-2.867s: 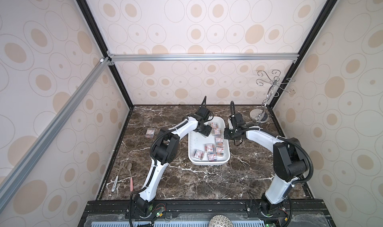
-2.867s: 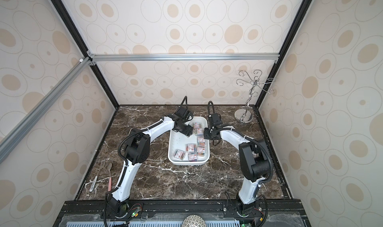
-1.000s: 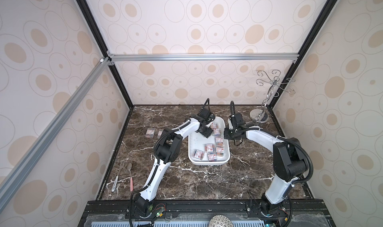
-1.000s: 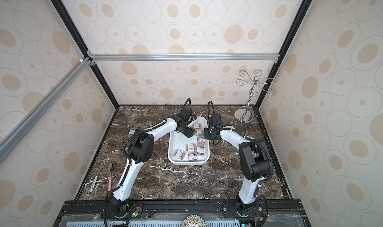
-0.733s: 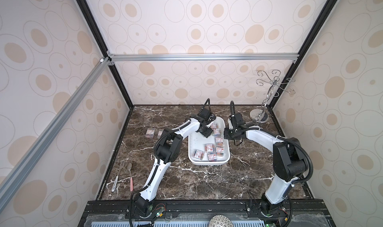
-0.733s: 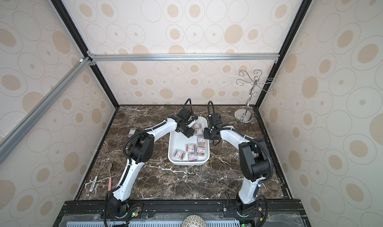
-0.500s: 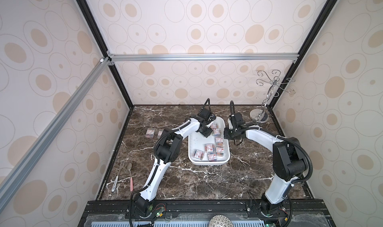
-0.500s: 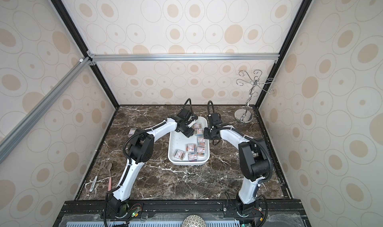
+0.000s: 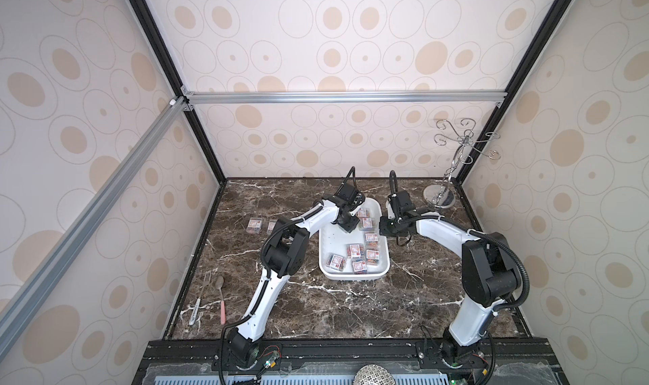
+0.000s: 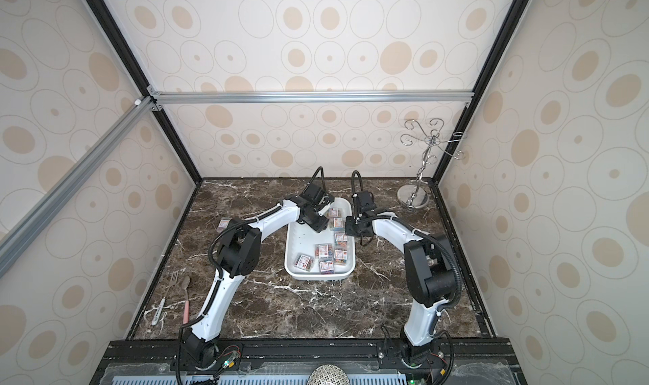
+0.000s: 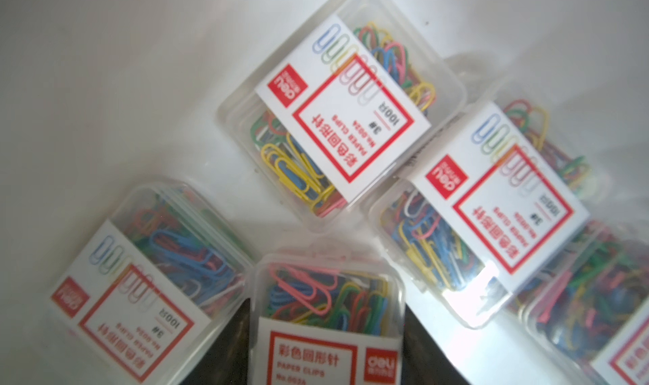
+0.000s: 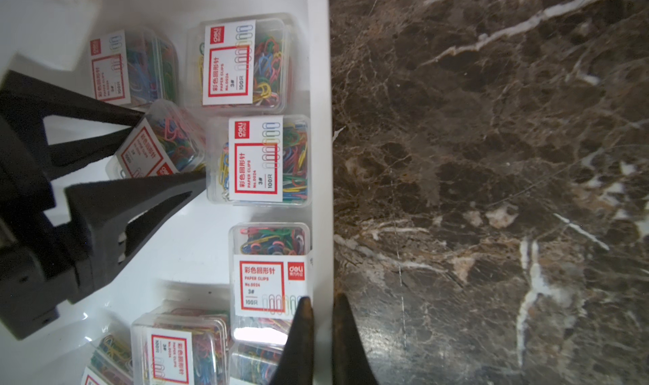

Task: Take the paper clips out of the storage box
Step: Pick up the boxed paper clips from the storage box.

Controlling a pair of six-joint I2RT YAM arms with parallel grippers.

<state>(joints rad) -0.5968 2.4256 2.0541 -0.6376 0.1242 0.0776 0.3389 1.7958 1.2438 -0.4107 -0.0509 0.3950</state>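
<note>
Pickup: left gripper (image 12: 172,148) fingers clamp one paper clips (image 12: 175,134) box; right gripper (image 12: 322,306) fingers pinch the storage box (image 12: 325,120) rim; next, lift out.

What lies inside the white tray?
Several clip boxes lie there; the left gripper grips one box. The arm hides part of the tray floor.

The left gripper (image 12: 172,146), its jaws apart a second ago, now pinches one box of paper clips (image 11: 326,316) at the far end of the storage box (image 9: 351,278), its wrist slightly further over the tray than at first
</note>
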